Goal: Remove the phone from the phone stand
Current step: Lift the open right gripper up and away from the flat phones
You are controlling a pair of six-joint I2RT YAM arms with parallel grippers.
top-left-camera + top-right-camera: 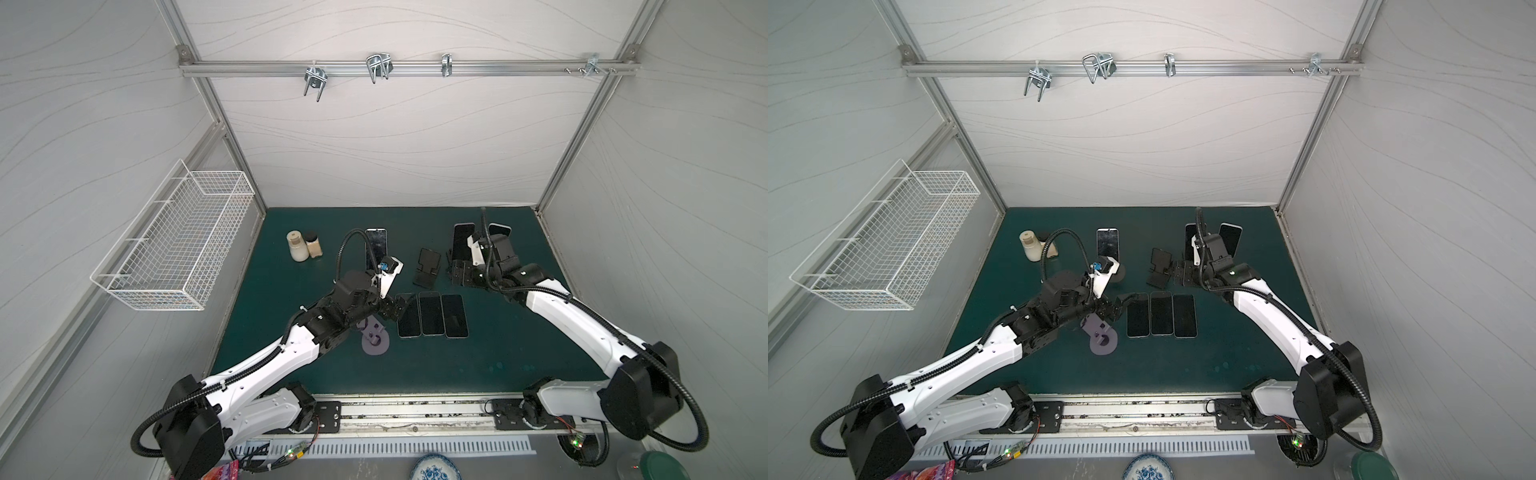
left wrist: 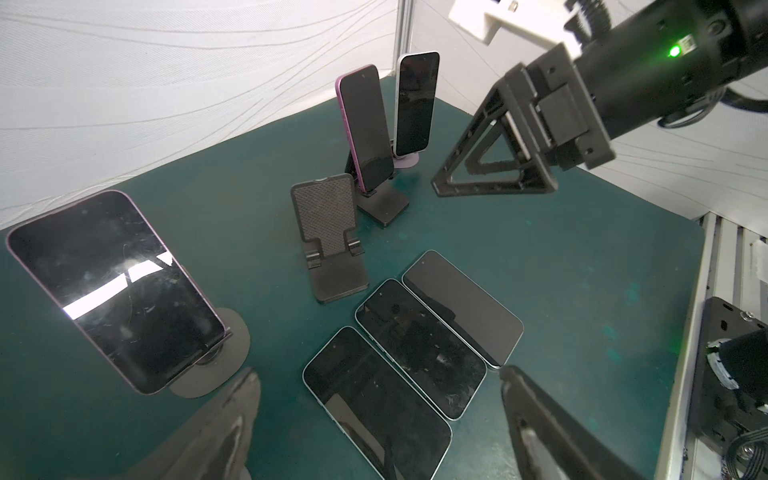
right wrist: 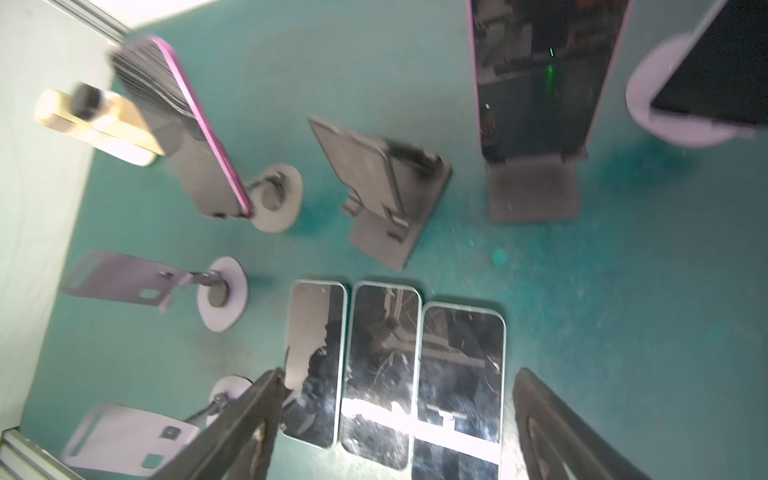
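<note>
Since both sets of jaws stand apart with nothing between them, I read this as a reach, not a carry. Just beyond the right jaws the pink-rimmed phone (image 2: 365,124) leans nearly upright on a black folding stand (image 2: 384,205), its bottom edge caught in the stand's small lip. That lean and lip keep it put, so I judge it must come up and out, not straight back. Beside it, farther from those jaws, a white-rimmed phone (image 2: 415,104) sits on a lilac round-footed stand (image 2: 405,160). Off to one side of the left jaws a purple-edged phone (image 2: 112,286) tilts back on a grey disc-footed stand (image 2: 235,349).

Below the left jaws three phones (image 2: 419,349) lie flat, screens up, in a close row on the dark green bench (image 1: 519,353). Past them is an empty black stand (image 2: 328,232) with a mesh-textured back plate.

Every screen is slick, scratched glass, mirror-bright where light strikes. The rims are narrow and rounded, so I would pinch across the long edges. The bench covering looks matte. My right wrist view is smeared, so I cannot tell how near those jaws are to contact.
</note>
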